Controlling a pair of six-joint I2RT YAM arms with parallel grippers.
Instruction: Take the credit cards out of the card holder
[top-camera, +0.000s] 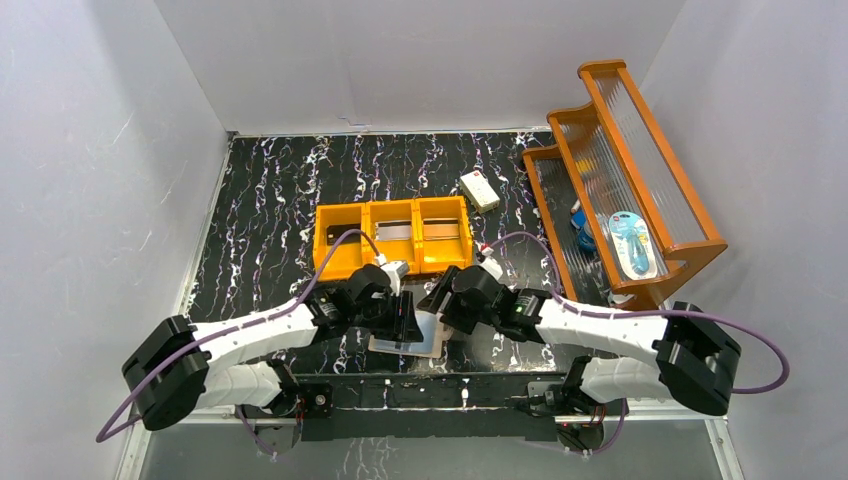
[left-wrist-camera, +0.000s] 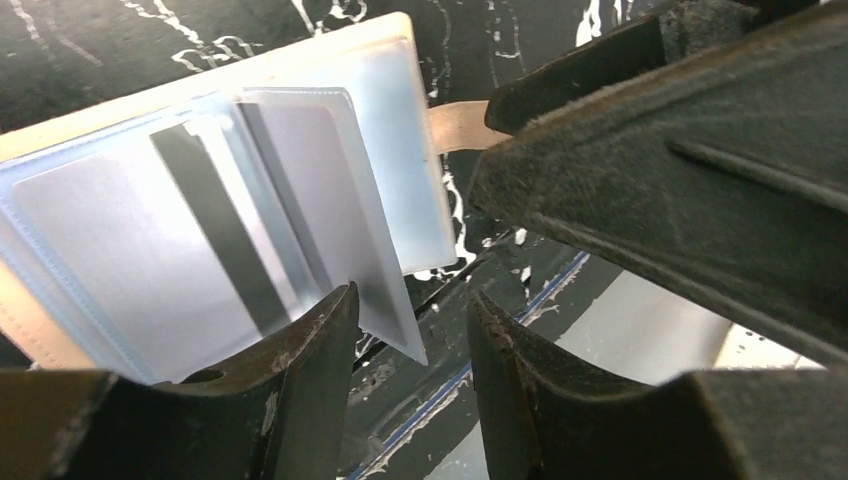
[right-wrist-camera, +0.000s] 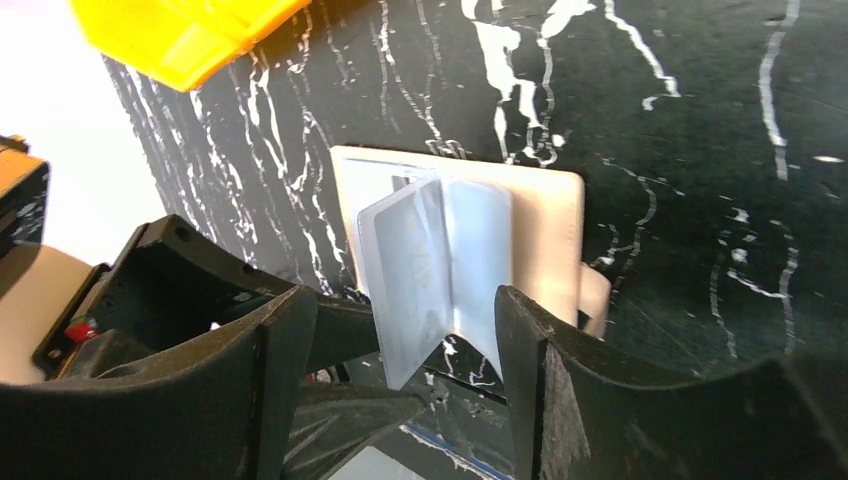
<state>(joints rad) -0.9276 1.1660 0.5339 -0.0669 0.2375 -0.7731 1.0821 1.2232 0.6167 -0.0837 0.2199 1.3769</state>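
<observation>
The card holder (top-camera: 410, 338) lies open near the table's front edge, peach-pink outside, with pale blue-grey pockets (left-wrist-camera: 120, 230). A silver-grey card with a black stripe (left-wrist-camera: 215, 235) sits in a pocket. One pocket leaf (right-wrist-camera: 415, 275) stands up from the holder. My left gripper (left-wrist-camera: 410, 315) is open, and the leaf's lower corner (left-wrist-camera: 385, 300) is beside its left finger. My right gripper (right-wrist-camera: 405, 330) is open around the raised leaf and touches nothing I can see. The tan snap tab (left-wrist-camera: 458, 125) sticks out by the right gripper's finger (left-wrist-camera: 650, 150).
An orange three-compartment bin (top-camera: 392, 262) stands just behind the grippers, with a flat silver-grey piece in its middle compartment and a peach-tan one in its right. A white box (top-camera: 479, 190) lies farther back. An orange slatted rack (top-camera: 625, 170) fills the right side. The table's front edge is directly below the holder.
</observation>
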